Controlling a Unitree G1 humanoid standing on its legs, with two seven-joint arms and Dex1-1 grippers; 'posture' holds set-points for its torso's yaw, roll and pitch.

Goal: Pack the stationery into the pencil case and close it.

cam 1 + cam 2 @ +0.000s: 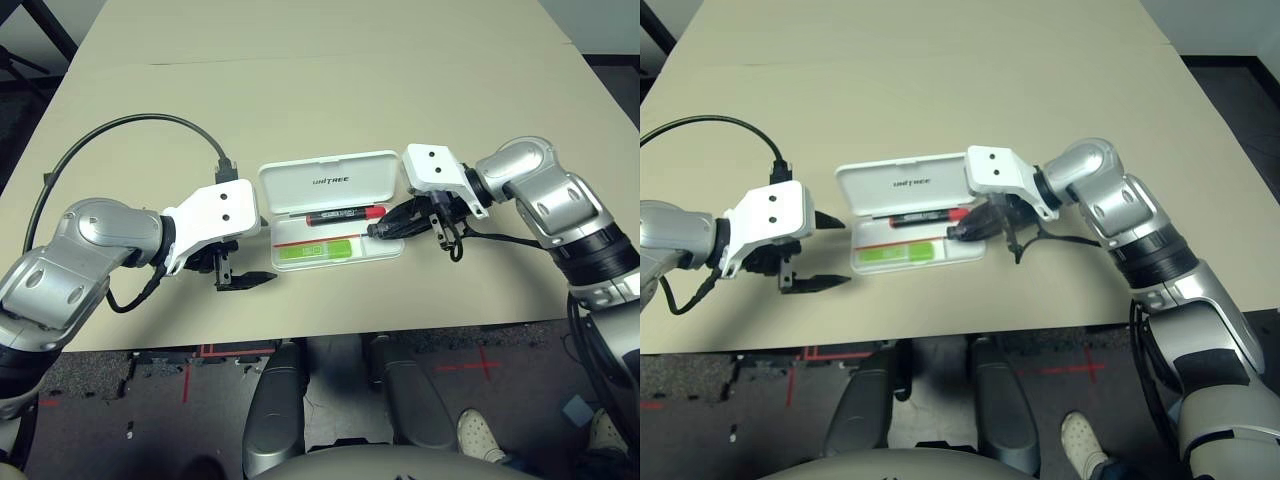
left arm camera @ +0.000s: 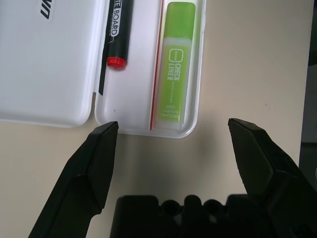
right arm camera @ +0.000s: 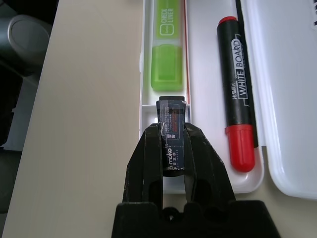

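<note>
Take the pencil case [image 1: 330, 208] as your landmark: it lies open on the surface [image 1: 330, 80], tray toward the robot and lid hinged back on the far side.

Nearest you, off the case's left end, the left gripper [image 2: 173, 136] hovers low over the surface with its jaws wide apart and nothing between them. It sits just short of the tray's end wall, touching nothing.

At the case's right end, the right gripper [image 3: 173, 144] has its jaws clamped on the small dark rectangular piece [image 3: 172, 134]. The piece is poised at the tray's right end, over the near compartment, and is not yet released.

Inside the tray, the lime-green highlighter [image 1: 318, 251] lies flat in the near compartment, on the robot's side of the red line. The red-capped marker [image 1: 345, 215] lies along the far side of the tray, beside the hinge, with its cap toward the right end.

Beyond that, the lid [image 1: 325, 181] lies flat on the surface with the lettering showing.

By my reading you are well along: two items are packed and the third is at the case. Dropping that piece in and swinging the lid shut remain.
</note>
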